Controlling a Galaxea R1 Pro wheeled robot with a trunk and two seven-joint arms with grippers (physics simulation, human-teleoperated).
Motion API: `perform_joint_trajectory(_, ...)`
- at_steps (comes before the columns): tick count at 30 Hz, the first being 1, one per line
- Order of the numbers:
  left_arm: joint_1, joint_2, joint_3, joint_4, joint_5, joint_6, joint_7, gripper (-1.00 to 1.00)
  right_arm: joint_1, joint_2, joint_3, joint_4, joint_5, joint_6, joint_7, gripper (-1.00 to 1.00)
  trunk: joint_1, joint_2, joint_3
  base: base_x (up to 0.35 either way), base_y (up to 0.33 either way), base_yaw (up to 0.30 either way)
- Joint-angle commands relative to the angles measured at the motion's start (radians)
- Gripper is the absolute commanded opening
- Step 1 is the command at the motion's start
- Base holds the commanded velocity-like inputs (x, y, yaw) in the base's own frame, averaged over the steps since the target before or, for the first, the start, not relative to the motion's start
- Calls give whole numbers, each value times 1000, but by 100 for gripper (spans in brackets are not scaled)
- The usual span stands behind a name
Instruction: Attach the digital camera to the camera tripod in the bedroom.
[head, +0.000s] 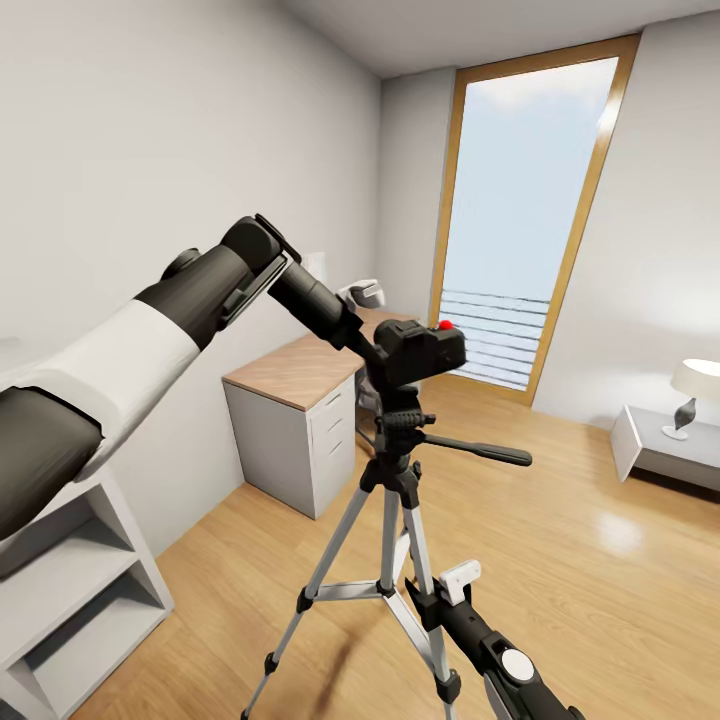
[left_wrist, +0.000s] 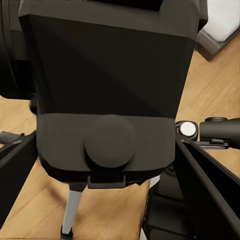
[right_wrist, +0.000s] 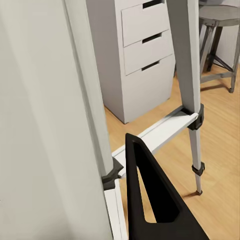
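From the head view, the left arm reaches out across the room and its left gripper (head: 385, 352) is closed around the back of the digital camera (head: 420, 352), red button up, which sits right on top of the black head of the camera tripod (head: 395, 500) – whether it is locked on I cannot tell. The tripod stands on the wood plank floor (head: 560, 540) of the bedroom, its pan handle pointing out to the right, with open floor on that side and toward the low white table carrying a lamp (head: 692, 392). The desk (head: 300, 400) stands close behind the tripod along the pale wall, and a white shelf (head: 70, 590) sits at the near left. The right arm comes up low, its right gripper (head: 440, 595) just beside one silver leg near the spreader. From the left wrist view, the camera body (left_wrist: 110, 85) is held between two dark fingers (left_wrist: 207, 185), a round knob on it facing the lens, a tripod leg and bare floor below. From the right wrist view, one dark finger (right_wrist: 152, 200) lies beside a tripod leg (right_wrist: 92, 100) at very close range, another leg (right_wrist: 190, 85) beyond, the desk drawers (right_wrist: 147, 55) and a grey stool (right_wrist: 220, 35) behind – the right tool's state I cannot tell. No writing or brand is readable anywhere.
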Motion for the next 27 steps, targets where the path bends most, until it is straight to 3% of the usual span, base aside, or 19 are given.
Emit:
perform_joint_trajectory(1,-2,3,-4,-1,3,11,-4,-100,-1,0,-2,1,3,-3,1,-100,1,-2,-2,0,0,0)
perform_joint_trajectory(2,-2,18,-16,-1,3,11,-4,-100,-1,0,-2,1,3,-3,1,-100,1,-2,-2,0,0,0)
perform_joint_trajectory(6,-2,32,-32,0,3,11,-4,-100,-1,0,-2,1,3,-3,1,-100,1,-2,-2,0,0,0)
perform_joint_trajectory(25,-1,48,-36,11,3,11,-2,-100,-1,-1,-2,1,4,-3,1,-100,1,-2,-2,0,0,0)
perform_joint_trajectory(27,5,47,-36,11,3,11,-2,-100,-1,-1,-1,4,18,-4,1,-100,1,-2,-2,0,0,0)
